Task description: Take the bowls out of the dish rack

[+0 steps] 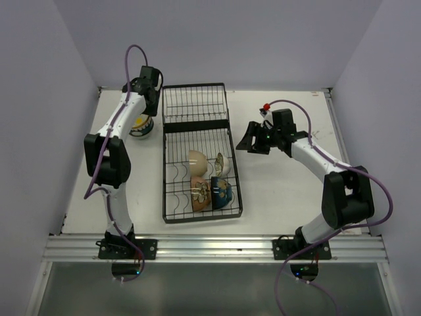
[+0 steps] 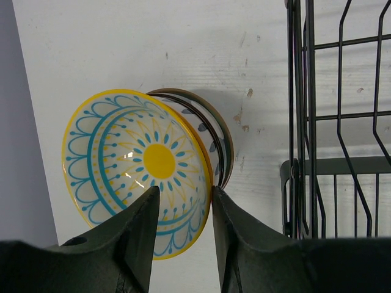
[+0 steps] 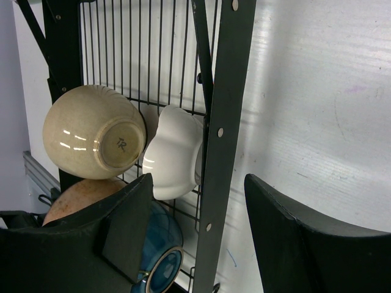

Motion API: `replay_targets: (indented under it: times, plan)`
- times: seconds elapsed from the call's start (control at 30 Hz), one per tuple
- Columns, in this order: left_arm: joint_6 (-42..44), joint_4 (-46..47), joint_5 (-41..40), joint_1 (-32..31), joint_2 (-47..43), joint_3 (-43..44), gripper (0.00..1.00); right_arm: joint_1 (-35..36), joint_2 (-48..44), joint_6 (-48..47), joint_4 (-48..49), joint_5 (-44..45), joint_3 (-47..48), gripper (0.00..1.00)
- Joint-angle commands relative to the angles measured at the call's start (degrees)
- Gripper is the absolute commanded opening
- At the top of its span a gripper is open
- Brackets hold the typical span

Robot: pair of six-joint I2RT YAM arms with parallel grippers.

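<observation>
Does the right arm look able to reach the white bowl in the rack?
Probably yes: the right gripper, jaws open, hangs beside the dish rack; the white bowl sits uncovered near that side.

Setting is reading as a robotics lab test cell: plain pale walls (image 1: 46, 79) are closing in a white table (image 1: 276, 191) on three sides; left arm (image 1: 108, 158) and right arm (image 1: 329, 164) are standing bolted to an aluminium rail (image 1: 217, 249) at the near edge; purple cables (image 1: 135, 46) are looping off both
</observation>
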Motion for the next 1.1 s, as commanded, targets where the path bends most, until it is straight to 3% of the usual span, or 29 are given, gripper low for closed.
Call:
replay_targets:
  times: [0.0,1.07]
  plan:
    - [0.0,0.8,0.3,-0.1,-3.8,0.5,0.43,-0.2,-0.4,-0.4,0.9,0.3,0.2,0.66]
    - [-0.7,6.0,3.6,-0.9,-3.7,-7.6,0.32,-0.1,0.2,-0.3,1.0,0.1,0.2,0.66]
